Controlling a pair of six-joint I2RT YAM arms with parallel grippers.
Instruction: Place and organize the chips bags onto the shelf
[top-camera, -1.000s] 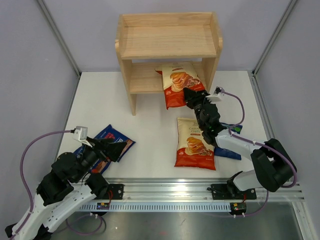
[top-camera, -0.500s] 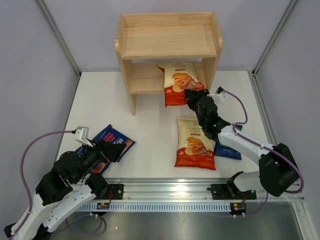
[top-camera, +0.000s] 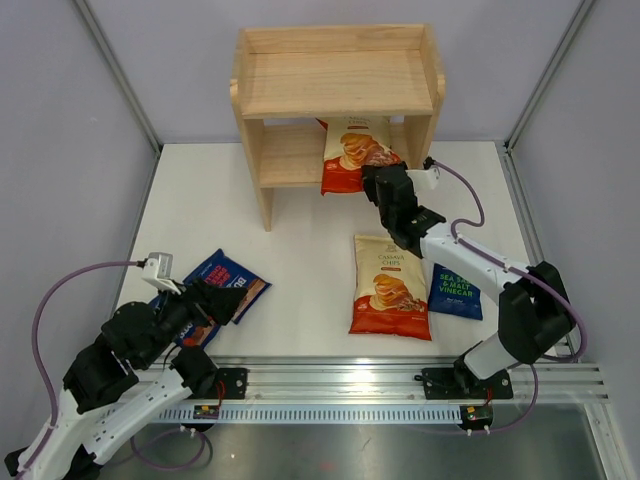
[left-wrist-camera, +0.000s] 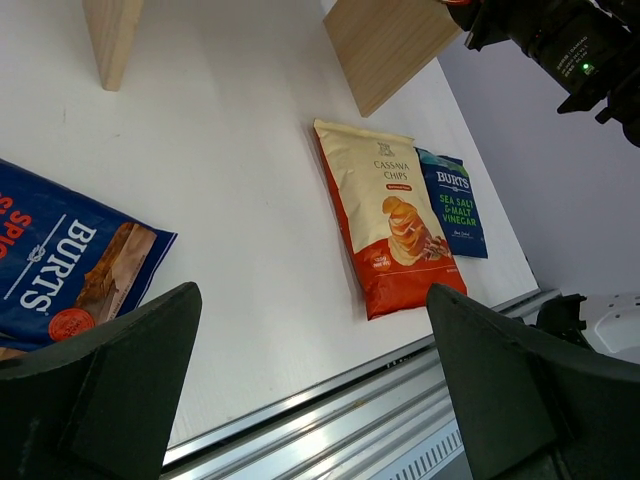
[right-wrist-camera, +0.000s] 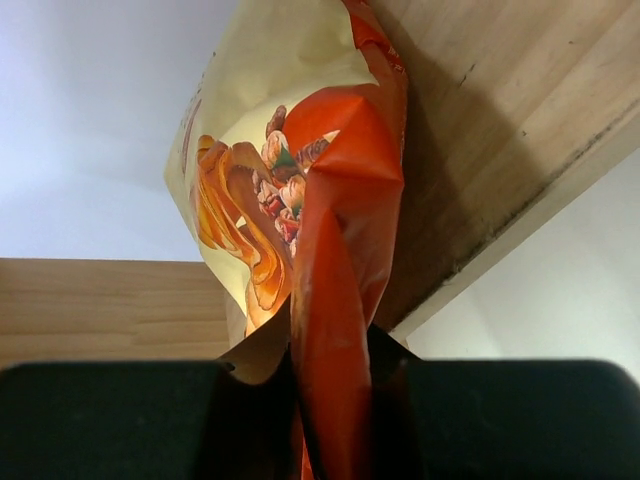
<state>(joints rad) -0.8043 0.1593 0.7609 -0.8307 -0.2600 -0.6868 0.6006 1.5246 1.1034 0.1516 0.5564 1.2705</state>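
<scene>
The right end effector (top-camera: 380, 187) pinched a cream-and-red-orange Cassava Chips bag (top-camera: 352, 150), its top inside the lower tier of the light wooden shelf (top-camera: 335, 85). The left end effector (top-camera: 222, 298) hung spread wide over a dark blue Burts bag (top-camera: 238, 274).

This is looking like a robotics lab test cell, not a home or a shop. Plain grey partition walls (top-camera: 50, 150) and aluminium corner posts (top-camera: 120, 78) are enclosing a white bench (top-camera: 210, 210), with a bare wooden shelf (top-camera: 335, 85) standing at its back. Well in front of the shelf, an extruded aluminium rail (top-camera: 340, 375) is carrying two bolted robot arms (top-camera: 120, 360), purple cables (top-camera: 90, 268) looping off them. Chips bags (top-camera: 390, 285) are lying between shelf and rail as test props.
</scene>
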